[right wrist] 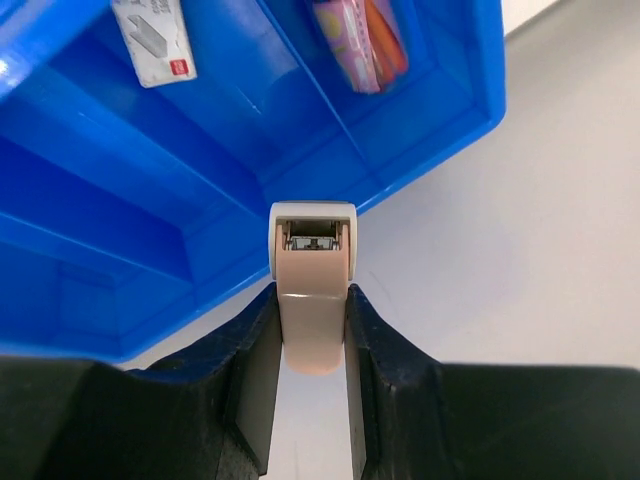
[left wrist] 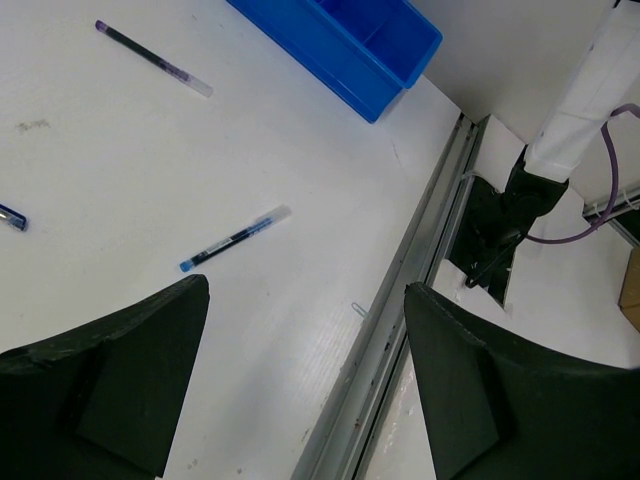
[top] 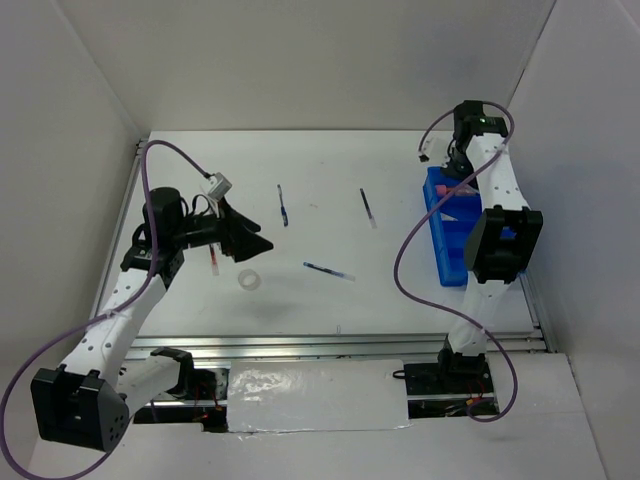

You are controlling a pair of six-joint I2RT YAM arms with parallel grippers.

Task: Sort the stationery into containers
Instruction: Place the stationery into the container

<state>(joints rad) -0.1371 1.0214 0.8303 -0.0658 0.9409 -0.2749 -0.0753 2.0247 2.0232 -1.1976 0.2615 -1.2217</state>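
While the right gripper (right wrist: 312, 322) hangs clamped on a small beige block (right wrist: 313, 255) over the rim of the blue bin (right wrist: 430, 150) at the surface's right edge, the left gripper (left wrist: 306, 288) hovers with jaws wide apart near the left edge. Dark-blue pens (top: 328, 271), a red pen (top: 214, 260) and a clear tape ring (top: 249, 280) lie loose on the surface.

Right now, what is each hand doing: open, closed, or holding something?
Left hand: open, empty.
Right hand: closed on a small beige block.
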